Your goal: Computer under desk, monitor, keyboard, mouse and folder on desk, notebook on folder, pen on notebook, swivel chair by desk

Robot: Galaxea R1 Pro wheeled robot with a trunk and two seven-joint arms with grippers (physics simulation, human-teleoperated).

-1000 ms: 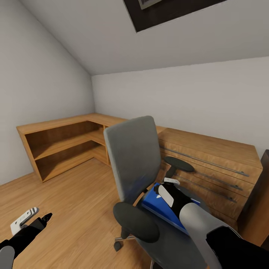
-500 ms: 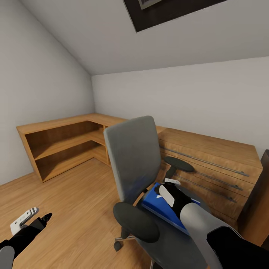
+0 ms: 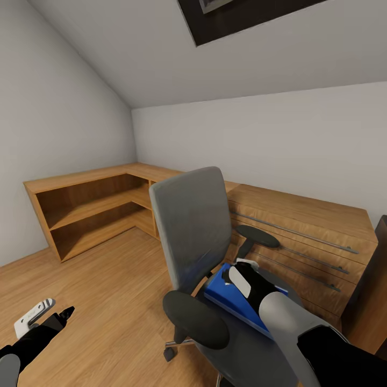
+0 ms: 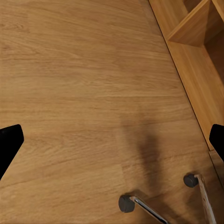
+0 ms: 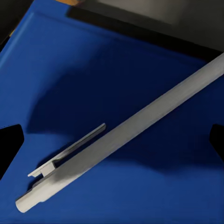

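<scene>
Nothing has shifted since before; right pincer [image 5: 112, 140] hangs spread above the pen [image 5: 126, 133] on the folder [image 5: 93, 79]; left pincer [image 4: 112, 140] gapes over floor [image 4: 84, 84].

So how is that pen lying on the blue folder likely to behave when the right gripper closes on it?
The pen is a slim round barrel, so it may roll on the smooth folder if nudged. Its side clip should limit that. It looks rigid and light, though thin enough to slip between the open right gripper's fingers.

Black-and-grey arms, white plates near each black-fingered end effector [image 3: 240, 266].
</scene>
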